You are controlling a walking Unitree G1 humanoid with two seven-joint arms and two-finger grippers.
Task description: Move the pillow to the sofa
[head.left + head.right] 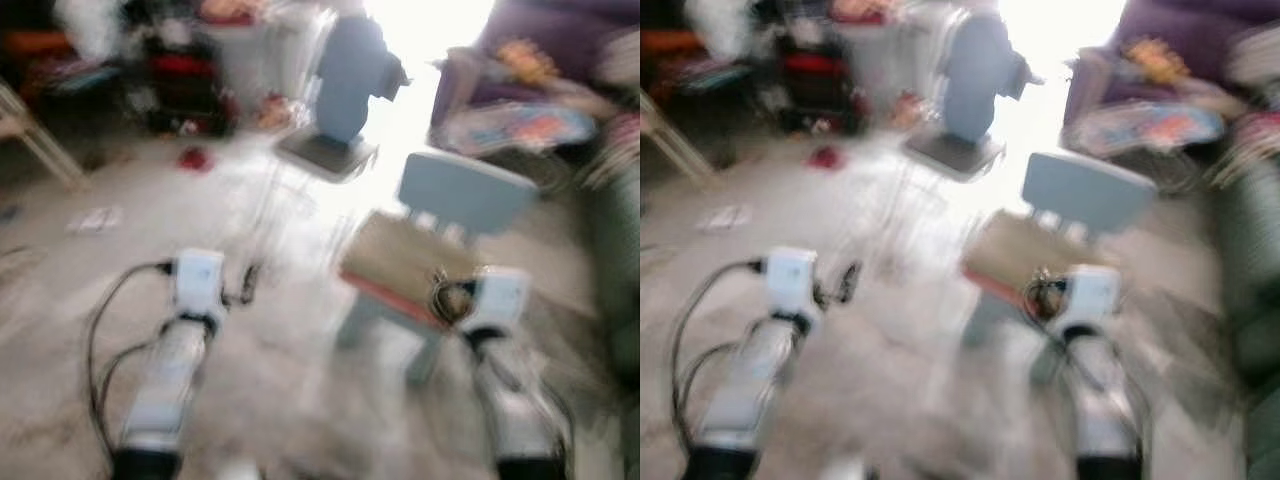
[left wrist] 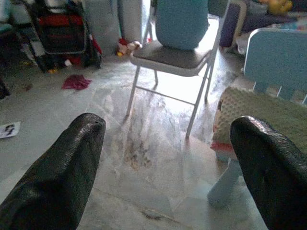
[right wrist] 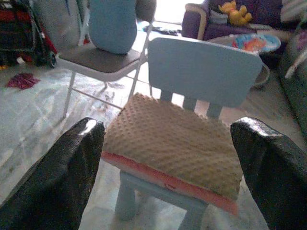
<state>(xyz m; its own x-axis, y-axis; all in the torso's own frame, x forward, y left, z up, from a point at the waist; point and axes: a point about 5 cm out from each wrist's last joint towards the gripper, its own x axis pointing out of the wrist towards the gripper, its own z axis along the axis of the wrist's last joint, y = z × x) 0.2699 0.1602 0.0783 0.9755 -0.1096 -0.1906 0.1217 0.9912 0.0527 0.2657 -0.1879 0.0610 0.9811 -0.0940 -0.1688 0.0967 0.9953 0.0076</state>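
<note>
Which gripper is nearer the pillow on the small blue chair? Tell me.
Right. The right gripper points straight at the pillow on the small blue chair, fingers open. The left gripper is aimed beside it, toward the folding chair.

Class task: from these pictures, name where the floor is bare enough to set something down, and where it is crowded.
Bare floor lies in front of the folding chair, between the red cloth and the small blue chair. The blue chair's seat is taken by the pillow. The far side is crowded by the pram and toys.

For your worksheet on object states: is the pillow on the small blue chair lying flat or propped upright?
Flat: the pillow lies spread across the small blue chair seat, below its backrest.
</note>
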